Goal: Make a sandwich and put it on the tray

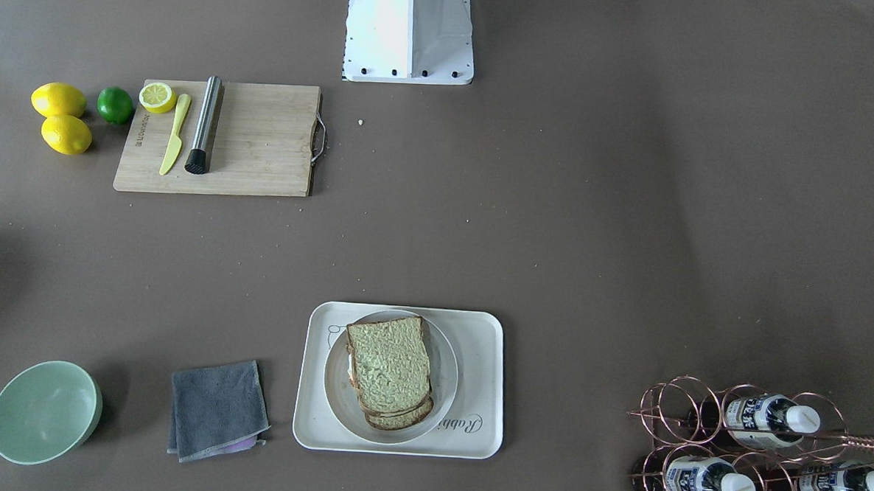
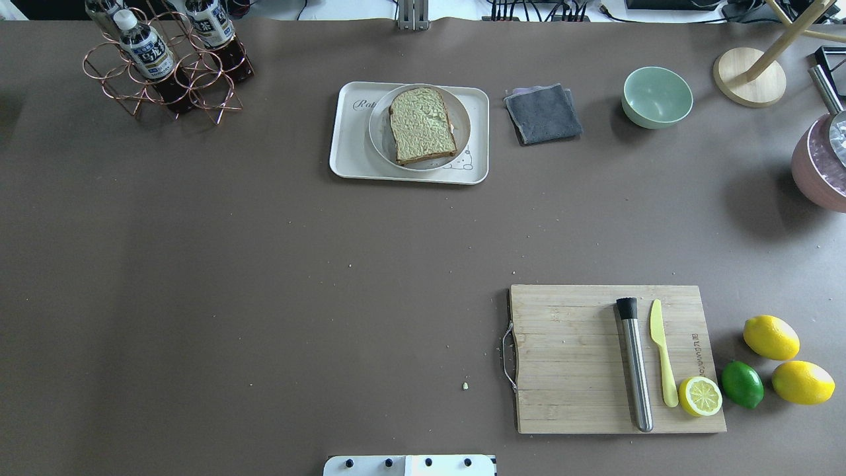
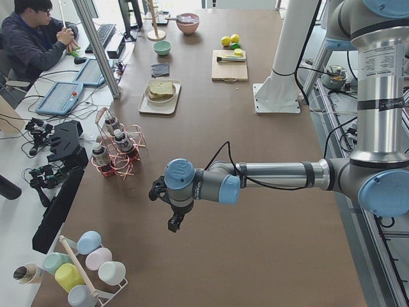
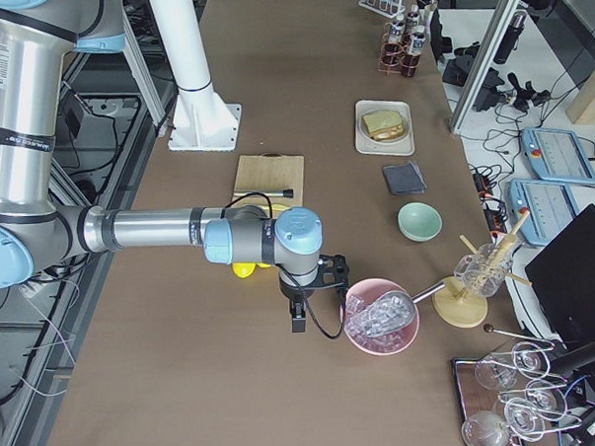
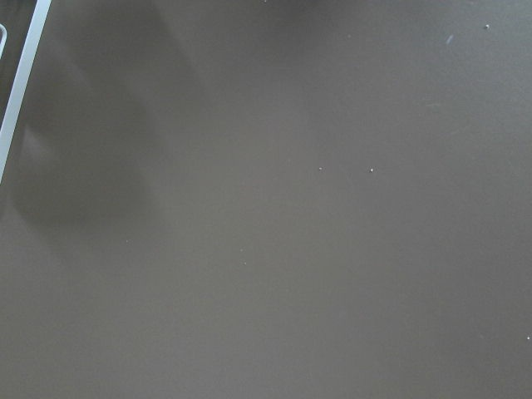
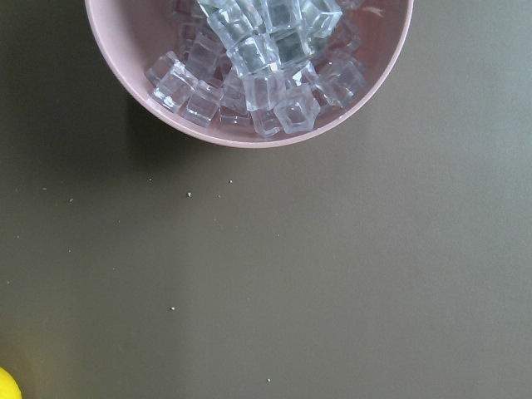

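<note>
Sandwich [image 1: 389,369]: 2 stacked bread slices, slightly offset, on round plate on cream tray [image 1: 482,432].

Sandwich [image 1: 390,365] filling mostly hidden btwn slices; pink bowl [image 2: 816,178] cut off by overhead's rt edge.

Two bread slices [image 1: 389,365], two whole lemons [image 1: 58,100], one lime [image 1: 115,104], one lemon half [image 1: 157,97], two bowls [image 1: 45,411] and seemingly three bottles [image 1: 769,420]

tray [image 1: 481,336]: smooth matt cream plastic
sandwich [image 1: 390,363]: rough porous bread faces, dark crusts
cutting board [image 1: 264,138]: pale wood, visible grain
rod [image 1: 206,117]: brushed metal, black end
cloth [image 1: 216,407]: grey napped fabric
rack [image 1: 683,433]: glossy copper-coloured wire
table [image 1: 630,210]: matt brown
</note>
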You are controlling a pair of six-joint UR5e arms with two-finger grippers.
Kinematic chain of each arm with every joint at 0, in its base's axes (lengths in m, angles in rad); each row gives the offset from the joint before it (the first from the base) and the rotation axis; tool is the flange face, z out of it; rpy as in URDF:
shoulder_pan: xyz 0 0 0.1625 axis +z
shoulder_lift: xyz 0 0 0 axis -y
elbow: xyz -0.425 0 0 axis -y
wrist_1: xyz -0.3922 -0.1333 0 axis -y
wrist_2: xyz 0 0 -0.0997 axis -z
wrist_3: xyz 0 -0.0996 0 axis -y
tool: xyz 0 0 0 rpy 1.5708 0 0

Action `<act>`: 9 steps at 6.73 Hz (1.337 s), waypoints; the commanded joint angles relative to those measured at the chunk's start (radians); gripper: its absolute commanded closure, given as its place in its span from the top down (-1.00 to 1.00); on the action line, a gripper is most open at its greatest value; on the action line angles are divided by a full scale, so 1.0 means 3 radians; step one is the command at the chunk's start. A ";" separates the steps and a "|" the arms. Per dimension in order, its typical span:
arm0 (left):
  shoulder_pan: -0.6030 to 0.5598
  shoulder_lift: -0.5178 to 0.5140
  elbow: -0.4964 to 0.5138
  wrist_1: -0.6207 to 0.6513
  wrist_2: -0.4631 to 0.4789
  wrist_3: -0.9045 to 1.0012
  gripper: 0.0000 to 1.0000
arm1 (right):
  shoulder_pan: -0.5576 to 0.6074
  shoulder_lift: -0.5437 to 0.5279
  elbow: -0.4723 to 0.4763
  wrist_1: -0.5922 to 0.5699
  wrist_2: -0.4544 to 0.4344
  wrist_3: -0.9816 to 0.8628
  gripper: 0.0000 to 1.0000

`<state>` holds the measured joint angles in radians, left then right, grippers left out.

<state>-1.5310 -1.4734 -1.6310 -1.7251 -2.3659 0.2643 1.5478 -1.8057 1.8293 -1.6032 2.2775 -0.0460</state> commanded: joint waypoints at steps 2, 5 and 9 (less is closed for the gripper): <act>-0.0377 0.0211 -0.0173 0.0341 -0.0060 -0.0017 0.96 | 0.0000 0.0001 -0.0003 0.0000 0.0007 0.0005 1.00; -0.0383 0.0192 -0.0142 0.0351 -0.0060 -0.0017 0.95 | 0.0000 -0.0035 -0.0038 -0.0005 0.0007 0.0020 1.00; -0.0378 0.0197 -0.0172 0.0345 -0.0060 -0.0017 0.96 | 0.0000 -0.0030 -0.0074 0.0000 0.0057 0.0015 1.00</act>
<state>-1.6445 -1.4145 -1.6780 -1.6214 -2.3838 0.2592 1.5478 -1.8147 1.8076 -1.6032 2.2857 -0.0410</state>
